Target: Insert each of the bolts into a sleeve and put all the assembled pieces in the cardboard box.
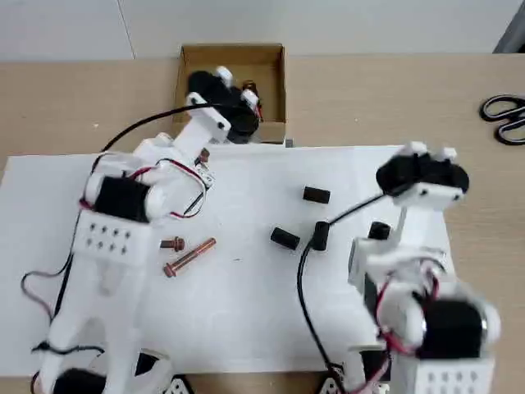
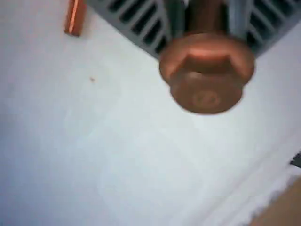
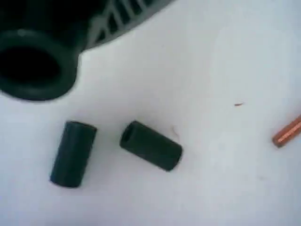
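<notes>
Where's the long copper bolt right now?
High view: the long bolt lies slanted on the white sheet, left of the sleeves, just beside another bolt.

Black scissors [image 1: 502, 117] — on wooden table [image 1: 369, 98], off white sheet [image 1: 246, 312]

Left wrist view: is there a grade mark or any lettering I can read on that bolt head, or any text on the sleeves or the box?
No text can be read in any view.
Head of the bolt: a faint mark on its face, too blurred to read.
sleeves: plain black, no marking visible.
cardboard box: no print visible on its walls.
</notes>
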### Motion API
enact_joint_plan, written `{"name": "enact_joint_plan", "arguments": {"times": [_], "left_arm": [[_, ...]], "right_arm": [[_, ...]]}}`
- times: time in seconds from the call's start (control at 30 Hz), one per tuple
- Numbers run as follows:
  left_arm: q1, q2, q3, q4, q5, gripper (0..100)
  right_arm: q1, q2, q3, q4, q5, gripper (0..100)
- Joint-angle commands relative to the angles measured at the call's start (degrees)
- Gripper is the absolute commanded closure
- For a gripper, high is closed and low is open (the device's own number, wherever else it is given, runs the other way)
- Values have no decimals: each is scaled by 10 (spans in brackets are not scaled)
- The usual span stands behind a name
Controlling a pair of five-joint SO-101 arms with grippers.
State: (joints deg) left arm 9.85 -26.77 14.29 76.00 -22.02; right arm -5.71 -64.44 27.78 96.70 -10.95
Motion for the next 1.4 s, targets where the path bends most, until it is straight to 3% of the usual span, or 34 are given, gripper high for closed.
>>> {"name": "enact_joint_plan", "arguments": {"times": [0.0, 0.17, 0.37, 0.5, 0.67, 0.97, 1.1, 1.37], "left_arm": [[3, -55, -17, 3, 34, 995], [0, -98, -16, -10, 76, 995], [3, -193, 36, -77, 259, 995], [3, -280, 123, -140, 390, 995], [18, -405, 265, -221, 491, 995], [103, -667, 498, -327, 535, 995], [106, -770, 576, -359, 536, 995], [123, -774, 573, -361, 560, 995]], "right_arm": [[-19, -44, -24, -4, 5, 995], [-22, -103, 24, -73, 5, 995], [-29, -190, 129, -179, 5, 995], [-99, -243, 200, -226, 4, 995], [-169, -315, 301, -285, 6, 995], [-256, -393, 394, -348, 7, 995], [-309, -392, 429, -373, 49, 995], [-375, -392, 479, -409, 121, 995]]}}
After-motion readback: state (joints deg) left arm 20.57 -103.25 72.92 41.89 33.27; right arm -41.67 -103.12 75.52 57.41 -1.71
